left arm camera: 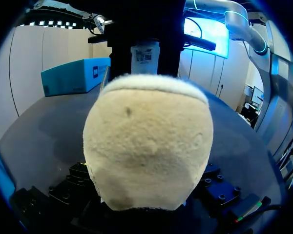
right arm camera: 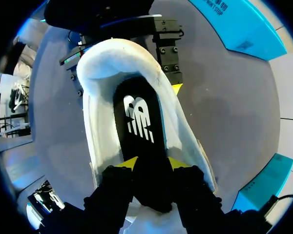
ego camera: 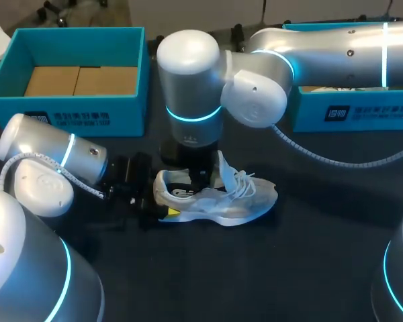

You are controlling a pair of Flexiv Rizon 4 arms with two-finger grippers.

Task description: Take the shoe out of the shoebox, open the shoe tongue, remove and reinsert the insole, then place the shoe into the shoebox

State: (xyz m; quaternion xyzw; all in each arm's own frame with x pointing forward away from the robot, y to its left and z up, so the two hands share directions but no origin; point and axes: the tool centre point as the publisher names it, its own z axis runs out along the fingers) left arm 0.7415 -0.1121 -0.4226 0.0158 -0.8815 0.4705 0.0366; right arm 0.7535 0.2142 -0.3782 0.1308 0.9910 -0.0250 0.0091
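Yellow-tipped left gripper sits against the heel of the white mesh lace-up shoe, which stands mid-table; whether it grips I cannot tell. The right gripper is inside the collar, partly open, tips down on the black printed insole, with nothing pinched. The insole probably needs pressing flat toward the toe while the heel stays braced. An open teal cardboard shoebox stands well to the left. Loose white laces could snag, and a second teal shoebox sits to the right.

Wht shoe — upright, insole in
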